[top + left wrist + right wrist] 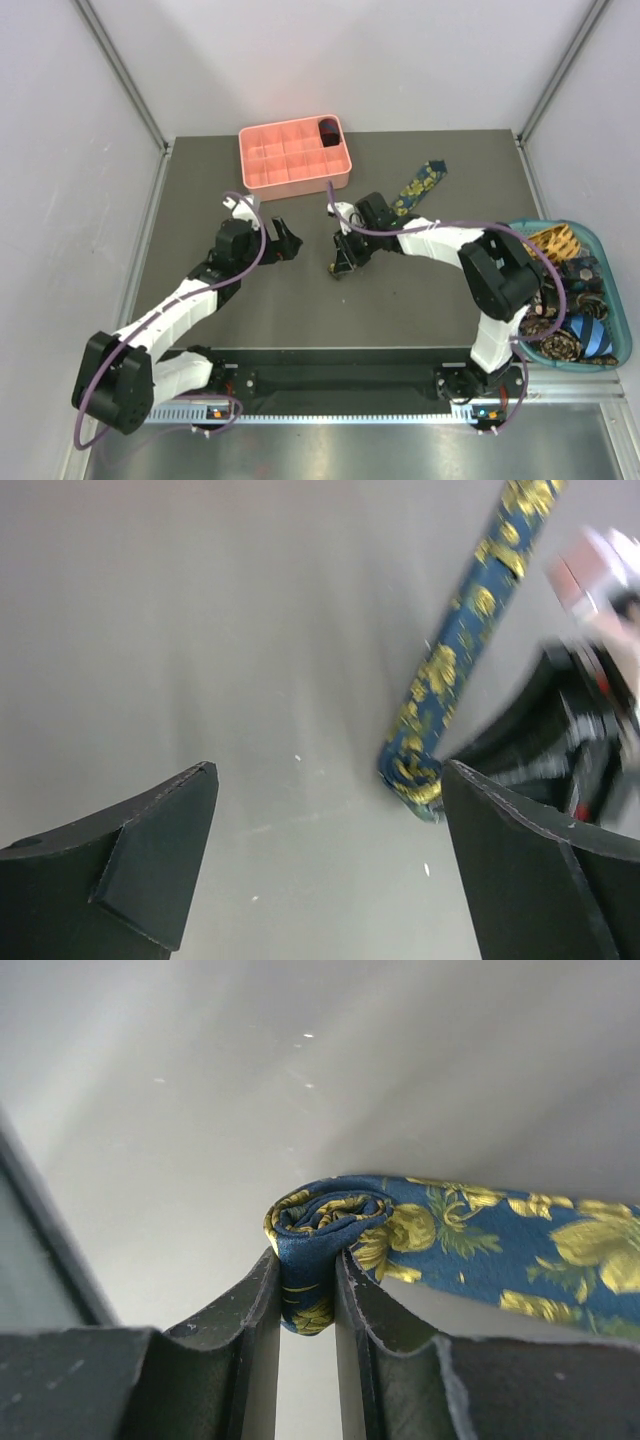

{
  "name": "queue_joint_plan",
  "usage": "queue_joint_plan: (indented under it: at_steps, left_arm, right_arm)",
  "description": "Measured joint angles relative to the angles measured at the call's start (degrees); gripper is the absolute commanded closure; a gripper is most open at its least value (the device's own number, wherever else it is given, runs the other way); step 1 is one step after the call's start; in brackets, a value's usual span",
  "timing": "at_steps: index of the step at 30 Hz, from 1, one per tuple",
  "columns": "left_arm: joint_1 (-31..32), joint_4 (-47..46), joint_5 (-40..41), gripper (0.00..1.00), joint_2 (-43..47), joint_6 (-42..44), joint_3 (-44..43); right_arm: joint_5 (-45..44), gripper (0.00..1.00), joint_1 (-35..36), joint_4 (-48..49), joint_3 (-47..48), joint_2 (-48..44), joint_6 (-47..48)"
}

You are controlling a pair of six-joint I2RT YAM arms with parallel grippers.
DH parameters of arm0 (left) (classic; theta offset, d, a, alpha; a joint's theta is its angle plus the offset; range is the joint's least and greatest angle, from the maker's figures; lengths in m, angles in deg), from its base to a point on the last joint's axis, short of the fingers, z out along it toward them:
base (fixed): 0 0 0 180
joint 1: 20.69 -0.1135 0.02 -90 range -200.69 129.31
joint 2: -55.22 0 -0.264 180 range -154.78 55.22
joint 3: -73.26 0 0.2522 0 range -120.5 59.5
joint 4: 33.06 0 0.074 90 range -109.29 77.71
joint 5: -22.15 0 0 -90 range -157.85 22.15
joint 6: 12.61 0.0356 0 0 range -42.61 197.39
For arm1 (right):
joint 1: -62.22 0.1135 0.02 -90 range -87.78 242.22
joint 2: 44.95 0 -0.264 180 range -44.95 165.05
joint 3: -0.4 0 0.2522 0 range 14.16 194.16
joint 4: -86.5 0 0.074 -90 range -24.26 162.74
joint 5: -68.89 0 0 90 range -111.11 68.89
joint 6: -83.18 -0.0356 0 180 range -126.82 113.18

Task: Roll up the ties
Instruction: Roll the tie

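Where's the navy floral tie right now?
Top view, just right of centre: the navy floral tie runs diagonally from right of the pink tray down to its rolled end, which is pinched in the right tool.

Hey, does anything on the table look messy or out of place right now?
Nothing damaged or spilled. The navy floral tie is only partly rolled: coiled end pinched in the right claw, rest trailing flat.

Bright, even light is thrown from above, and only faint shadows are cast on the table [300,310]. The right edge of the left wrist view is smeared by motion blur. In the right wrist view the tie [450,1240] is rendered sharp and the table is washed pale.
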Motion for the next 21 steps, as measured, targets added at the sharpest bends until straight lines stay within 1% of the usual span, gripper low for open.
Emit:
queue_joint_plan:
  at_steps: [4, 6, 9, 12, 16, 20, 21]
  left_arm:
    - [0.33, -4.96, -4.48, 0.03, 0.33, 1.01, 3.21]
    - [0.39, -8.17, -5.99, 0.01, 2.73, 1.03, 6.27]
    - [0.42, -8.04, -7.96, 0.01, 8.11, 0.76, 8.04]
    - [0.42, -7.5, -10.1, 0.01, 12.35, 0.39, 6.21]
    - [0.42, -7.48, -14.14, 0.01, 16.63, -1.33, 2.62]
    - [0.42, -7.65, -20.61, 0.01, 17.92, -5.9, -1.03]
    - [0.44, -7.67, -21.09, 0.01, 17.92, -6.29, -1.29]
  right_arm:
    - [11.08, 0.93, -3.89, 2.36, 0.98, 4.11, -2.58]
    - [15.5, 0.93, -5.57, 3.91, 1.11, 5.75, -4.11]
    - [20.22, 0.93, -7.63, 5.33, 1.11, 7.43, -5.84]
    - [22.38, 0.93, -8.85, 5.66, 1.16, 8.22, -6.58]
    - [22.88, 0.93, -9.84, 5.22, 1.53, 8.59, -6.8]
    - [22.84, 0.95, -10.12, 4.39, 2.43, 9.35, -6.93]
    - [22.86, 0.95, -10.14, 4.07, 2.78, 9.62, -7.06]
